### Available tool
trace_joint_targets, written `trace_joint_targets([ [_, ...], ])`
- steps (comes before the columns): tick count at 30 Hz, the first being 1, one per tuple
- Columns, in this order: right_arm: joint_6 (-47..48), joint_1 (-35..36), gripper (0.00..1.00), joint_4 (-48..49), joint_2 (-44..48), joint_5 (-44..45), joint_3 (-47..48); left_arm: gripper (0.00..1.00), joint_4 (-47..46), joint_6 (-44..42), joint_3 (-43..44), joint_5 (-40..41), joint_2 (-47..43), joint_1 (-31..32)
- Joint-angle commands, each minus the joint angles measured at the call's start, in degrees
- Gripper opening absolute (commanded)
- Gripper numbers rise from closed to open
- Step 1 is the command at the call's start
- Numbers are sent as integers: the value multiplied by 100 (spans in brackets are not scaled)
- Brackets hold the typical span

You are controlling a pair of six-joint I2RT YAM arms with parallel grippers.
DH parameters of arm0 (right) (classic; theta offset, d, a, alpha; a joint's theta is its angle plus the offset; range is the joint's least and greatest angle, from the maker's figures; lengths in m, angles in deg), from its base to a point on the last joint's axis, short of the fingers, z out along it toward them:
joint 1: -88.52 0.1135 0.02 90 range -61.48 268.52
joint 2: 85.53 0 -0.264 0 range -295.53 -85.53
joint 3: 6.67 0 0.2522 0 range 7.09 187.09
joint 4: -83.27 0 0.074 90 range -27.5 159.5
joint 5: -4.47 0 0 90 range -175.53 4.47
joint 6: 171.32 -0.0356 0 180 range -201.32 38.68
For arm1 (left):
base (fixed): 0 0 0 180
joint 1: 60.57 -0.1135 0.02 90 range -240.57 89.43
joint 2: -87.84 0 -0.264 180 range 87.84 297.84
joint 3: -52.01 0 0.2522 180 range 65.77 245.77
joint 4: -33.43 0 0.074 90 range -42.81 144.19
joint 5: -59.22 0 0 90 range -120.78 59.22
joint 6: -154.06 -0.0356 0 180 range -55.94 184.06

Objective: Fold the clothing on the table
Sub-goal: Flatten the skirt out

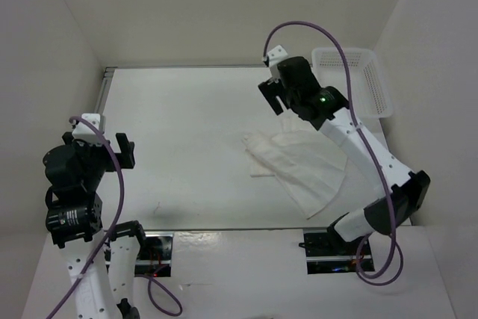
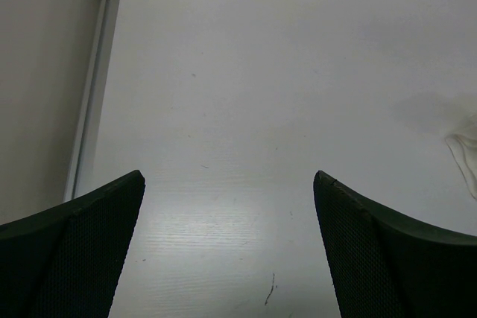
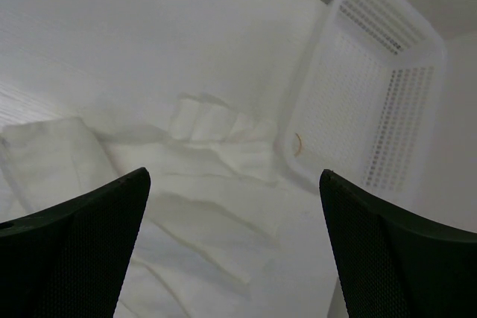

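clothing (image 1: 302, 166) is laid on worktop (image 1: 179, 125) right half, far edge near basket (image 1: 367, 84) | left hand (image 2: 227, 176) is held released over open worktop beside left rail (image 2: 93, 94) | right hand (image 3: 235, 173) is held released above clothing

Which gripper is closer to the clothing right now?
Right. The right gripper hangs open near the far edge of the clothing, looking down on it. The left gripper, also open, sits at the left side of the table, well apart from it.
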Motion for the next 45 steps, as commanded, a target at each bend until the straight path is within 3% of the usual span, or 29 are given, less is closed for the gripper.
trace_joint_targets([
  [1,35,-574,98,167,1022,146,-433,100,-269,185,-37,134,282,185],
  [3,-115,-1354,98,166,1365,-127,-644,100,-269,247,-37,213,282,238],
  [6,7,-1981,98,201,2208,-454,-1135,100,-269,247,-37,38,353,238],
  [10,184,-2070,98,850,3613,-305,-2110,100,-340,247,-98,38,274,238],
  [13,-176,-2621,98,800,4115,-811,-2304,100,-340,300,-98,152,431,238],
  [20,-766,-3537,98,430,4329,-1631,-2675,100,-401,274,-151,345,573,185],
  [26,-959,-3951,98,377,4511,-2219,-2569,100,-401,273,-151,399,520,185],
  [32,-1037,-4013,98,676,5312,-2887,-3280,100,-401,220,-151,337,406,185],
  [38,-1126,-4487,98,89,4085,-3432,-2895,100,-401,273,-151,503,599,185],
  [40,-977,-4488,94,-316,3329,-3644,-2519,100,-401,273,-151,390,599,185],
  [45,-609,-3865,90,-1123,1793,-3706,-1622,100,-401,220,-151,319,739,185],
])
